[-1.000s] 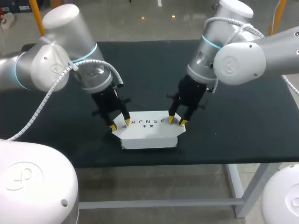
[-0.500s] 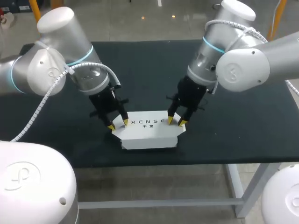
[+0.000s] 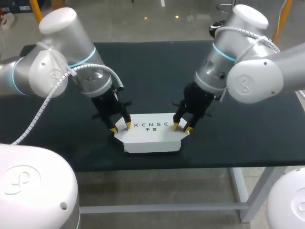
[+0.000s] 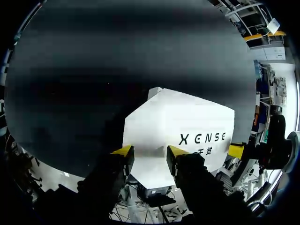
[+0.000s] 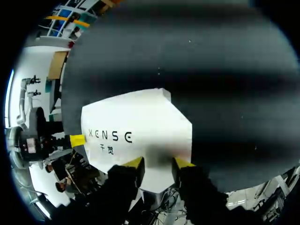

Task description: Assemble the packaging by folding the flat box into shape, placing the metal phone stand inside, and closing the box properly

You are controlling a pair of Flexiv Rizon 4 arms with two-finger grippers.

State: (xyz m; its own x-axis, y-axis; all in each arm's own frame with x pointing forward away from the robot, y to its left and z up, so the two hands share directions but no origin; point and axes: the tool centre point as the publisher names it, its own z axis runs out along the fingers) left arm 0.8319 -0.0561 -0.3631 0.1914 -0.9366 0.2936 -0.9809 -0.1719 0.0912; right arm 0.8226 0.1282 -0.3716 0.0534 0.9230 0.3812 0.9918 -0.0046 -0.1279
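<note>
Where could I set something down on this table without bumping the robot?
Bare black tabletop lies behind the white cardboard box, toward the far edge, and right of the right tool. It is crowded at the box's two ends, where the left tool and right tool sit.

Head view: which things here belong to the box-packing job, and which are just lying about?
Job: white box; left arm and right arm, jaws open at its ends. The phone stand is not visible.
Just there: black table.
</note>
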